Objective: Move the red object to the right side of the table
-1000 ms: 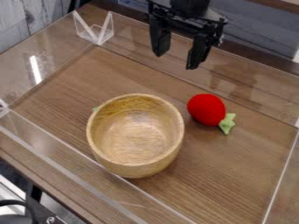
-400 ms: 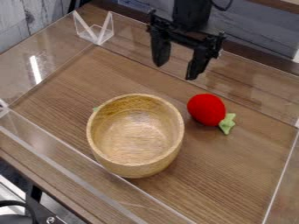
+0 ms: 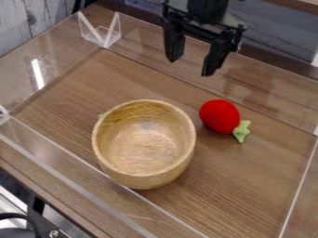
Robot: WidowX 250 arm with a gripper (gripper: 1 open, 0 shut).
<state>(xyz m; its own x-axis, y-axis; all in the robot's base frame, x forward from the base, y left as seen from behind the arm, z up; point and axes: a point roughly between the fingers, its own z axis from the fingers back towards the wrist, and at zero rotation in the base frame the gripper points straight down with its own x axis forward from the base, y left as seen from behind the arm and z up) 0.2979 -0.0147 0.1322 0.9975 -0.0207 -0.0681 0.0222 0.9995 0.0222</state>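
Risk at this stage lies mainly in the approach. Black two-fingered gripper (image 3: 199, 54) hangs with its jaws apart and nothing between them, up at the far side of the brown wood-grain table (image 3: 267, 195) and well clear of the small rounded red toy strawberry with its green leafy tip (image 3: 221, 115). That strawberry lies on the tabletop just beside the round tan wooden bowl (image 3: 145, 142), to the bowl's right as seen from where I stand, with the leaf pointing toward the right wall.

Findings, as judgement only:
- Rounded, smooth body: an off-centre closure would likely squeeze it out sideways and send it rolling.
- Bowl close by: a finger descending on the left of the fruit could strike the rim and shove the bowl.
- Low clear acrylic wall (image 3: 298, 200) on the right: a carry taken too low or too far could knock the fruit or fingers against it.
- Leaf tip: gripping there alone would probably not hold.
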